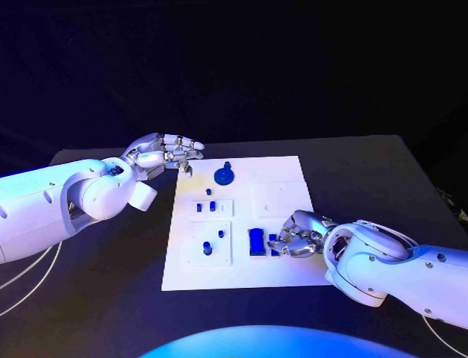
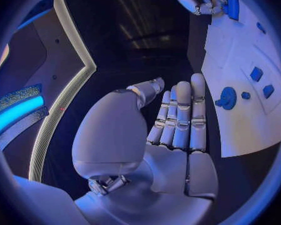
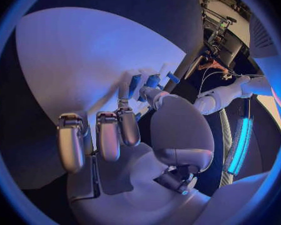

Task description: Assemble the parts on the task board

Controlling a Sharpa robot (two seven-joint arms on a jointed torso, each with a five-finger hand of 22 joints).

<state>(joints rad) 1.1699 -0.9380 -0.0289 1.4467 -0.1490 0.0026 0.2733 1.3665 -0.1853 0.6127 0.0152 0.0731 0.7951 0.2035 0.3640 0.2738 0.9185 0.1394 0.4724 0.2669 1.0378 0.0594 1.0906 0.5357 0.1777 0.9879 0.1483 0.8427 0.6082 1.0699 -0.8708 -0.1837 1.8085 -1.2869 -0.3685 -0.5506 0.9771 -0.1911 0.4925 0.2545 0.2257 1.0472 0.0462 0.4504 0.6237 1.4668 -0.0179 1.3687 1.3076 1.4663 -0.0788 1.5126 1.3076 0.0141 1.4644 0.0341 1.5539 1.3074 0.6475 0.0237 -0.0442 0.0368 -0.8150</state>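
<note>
Hovering over a blue part, right hand above task board.

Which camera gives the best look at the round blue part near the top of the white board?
The left wrist view: the round blue part lies unobstructed on the task board, beyond the open left hand. The head view shows it smaller, near that hand. I can't pick it out in the right wrist view.

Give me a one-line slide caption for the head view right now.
Left hand hovers open at the white board's far corner; right hand hovers over a blue block near its front.
</note>
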